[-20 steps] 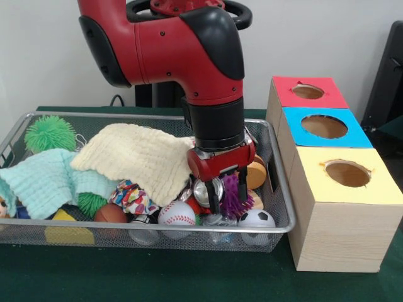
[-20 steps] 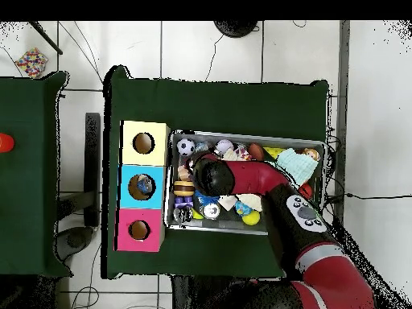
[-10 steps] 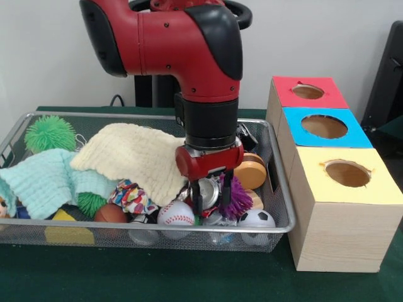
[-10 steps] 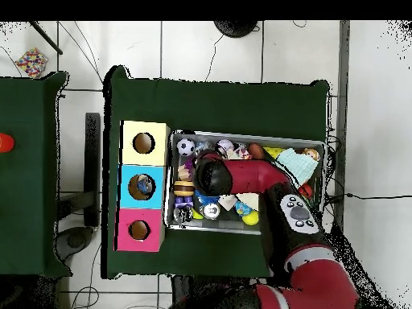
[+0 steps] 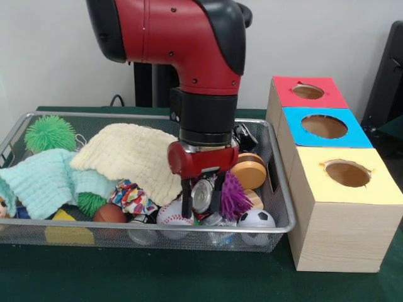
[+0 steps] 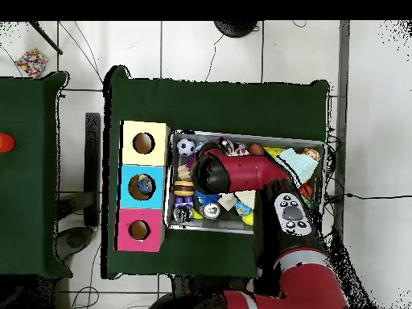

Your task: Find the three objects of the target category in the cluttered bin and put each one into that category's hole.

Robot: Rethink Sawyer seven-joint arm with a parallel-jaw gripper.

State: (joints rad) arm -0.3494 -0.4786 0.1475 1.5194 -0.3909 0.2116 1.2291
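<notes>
- Gripper hangs low over the near-right part of the wire mesh bin, fingers open, with a shiny metal can end-on between them.
- Can sits among the clutter, right of the baseball and beside the purple spiky ball on its right.
- Soccer ball lies at the bin's near-right corner, just right of the gripper tips.
- Round wooden disc rests behind the purple ball, against the bin's right wall.
- Cream knitted cloth drapes over the middle of the bin, its right edge touching the wrist housing; mint knitted cloth covers the left part.
- Green spiky ball sits at the far-left corner; a second green spiky ball pokes out under the mint cloth.
- Patterned fabric item and a brown ball lie near the front wall, left of the baseball; yellow block is at near left.
- Three boxes stand in a row right of the bin: yellow box nearest, blue box in the middle, red box farthest, each with a round hole on top.
- Overhead view: arm spans the bin; blue box's hole has something in it, cannot tell what.
</notes>
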